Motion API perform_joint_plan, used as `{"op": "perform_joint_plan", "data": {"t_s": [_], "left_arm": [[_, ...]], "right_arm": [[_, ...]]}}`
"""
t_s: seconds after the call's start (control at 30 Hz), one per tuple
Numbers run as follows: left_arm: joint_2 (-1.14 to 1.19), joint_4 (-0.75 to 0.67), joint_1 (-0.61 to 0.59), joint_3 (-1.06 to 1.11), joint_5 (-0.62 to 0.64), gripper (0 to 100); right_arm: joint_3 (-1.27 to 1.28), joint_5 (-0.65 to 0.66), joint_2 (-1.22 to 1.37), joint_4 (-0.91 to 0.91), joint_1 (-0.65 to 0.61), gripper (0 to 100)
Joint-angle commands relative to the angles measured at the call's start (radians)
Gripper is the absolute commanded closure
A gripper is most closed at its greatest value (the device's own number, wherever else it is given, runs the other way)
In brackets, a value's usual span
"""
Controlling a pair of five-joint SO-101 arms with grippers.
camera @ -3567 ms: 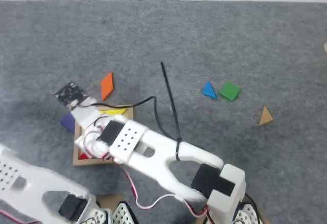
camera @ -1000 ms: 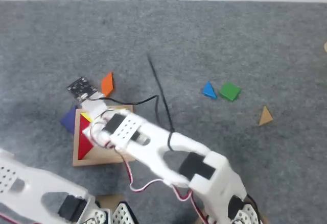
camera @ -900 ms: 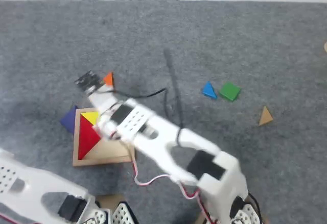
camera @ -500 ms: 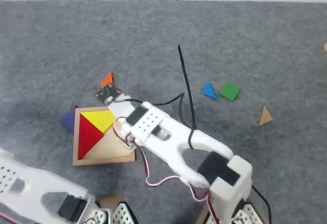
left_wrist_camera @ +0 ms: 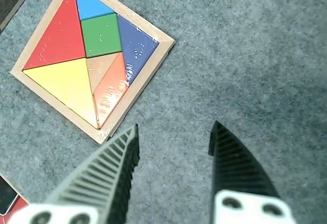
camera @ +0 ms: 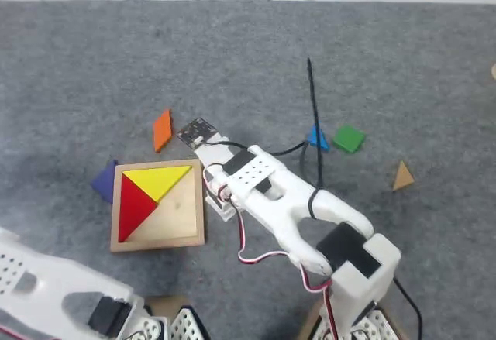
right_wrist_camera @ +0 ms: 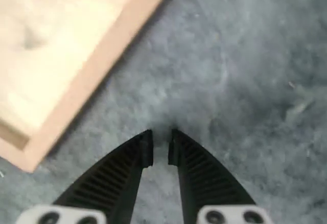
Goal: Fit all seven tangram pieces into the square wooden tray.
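Note:
The square wooden tray (camera: 159, 241) lies at the left on grey carpet, with a red triangle (camera: 133, 205) and a yellow triangle (camera: 159, 179) flat inside it. My right gripper (camera: 220, 203) hangs just off the tray's right edge, shut and empty; its wrist view has the gripper (right_wrist_camera: 160, 148) low over carpet beside the tray's rim (right_wrist_camera: 97, 67). Loose pieces: an orange parallelogram (camera: 161, 130), a dark blue triangle (camera: 104, 181) against the tray's left side, a small blue triangle (camera: 316, 138), a green square (camera: 348, 138) and a tan triangle (camera: 402, 176). My left gripper (left_wrist_camera: 175, 132) is open.
Below the left gripper lies a second square board (left_wrist_camera: 153, 63) filled with several coloured pieces. A black cable (camera: 314, 115) stands up from the right arm, in front of the small blue triangle. The left arm's white body (camera: 54, 286) is at the bottom left.
The right arm has swung from over the tray to just past its right edge. The yellow triangle now lies uncovered in the tray beside the red one.

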Motion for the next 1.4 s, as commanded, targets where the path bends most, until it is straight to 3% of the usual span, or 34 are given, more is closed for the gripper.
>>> {"op": "perform_joint_plan", "data": {"t_s": [0.0, 0.17, 0.3, 0.43, 0.53, 0.77, 0.97, 1.37], "left_arm": [[-0.012, 0.035, -0.002, -0.031, -0.006, 78], [-0.012, 0.035, 0.005, -0.03, -0.003, 78], [-0.012, 0.035, 0.008, -0.03, -0.003, 78], [-0.012, 0.035, 0.006, -0.03, -0.005, 78], [-0.012, 0.035, 0.005, -0.03, -0.006, 78], [-0.012, 0.035, 0.005, -0.03, -0.006, 78], [-0.012, 0.035, 0.005, -0.031, -0.006, 78], [-0.012, 0.035, 0.012, -0.031, -0.006, 78]], "right_arm": [[0.061, 0.014, -0.07, 0.013, 0.048, 90.9], [0.095, -0.095, -0.2, -0.054, 0.056, 90.9], [0.095, -0.207, -0.318, -0.153, -0.018, 90.4], [0.097, -0.219, -0.315, -0.228, -0.143, 88.5], [0.089, -0.221, -0.237, -0.262, -0.168, 83.3], [0.052, -0.221, -0.059, -0.292, -0.163, 83.0], [-0.058, -0.219, 0.016, -0.148, -0.096, 95.5], [-0.08, -0.224, 0.016, -0.042, 0.036, 95.9]]}}
